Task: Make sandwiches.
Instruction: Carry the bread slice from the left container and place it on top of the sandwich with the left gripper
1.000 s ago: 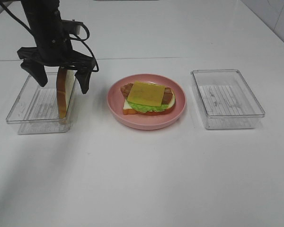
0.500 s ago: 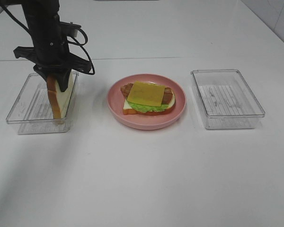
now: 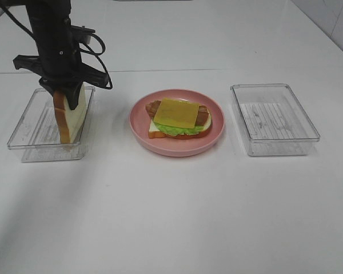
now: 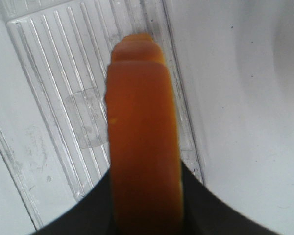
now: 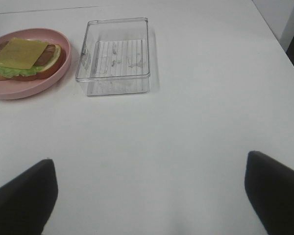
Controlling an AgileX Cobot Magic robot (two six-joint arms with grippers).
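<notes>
Our left gripper clamps an upright bread slice over the left clear tray.

We hold the slice by its top crust, jaws closed on it, its lower edge inside that tray. Right of the tray, the pink plate carries the open sandwich topped with cheese. Our right gripper rests spread wide and empty, well apart from the tray.
</notes>
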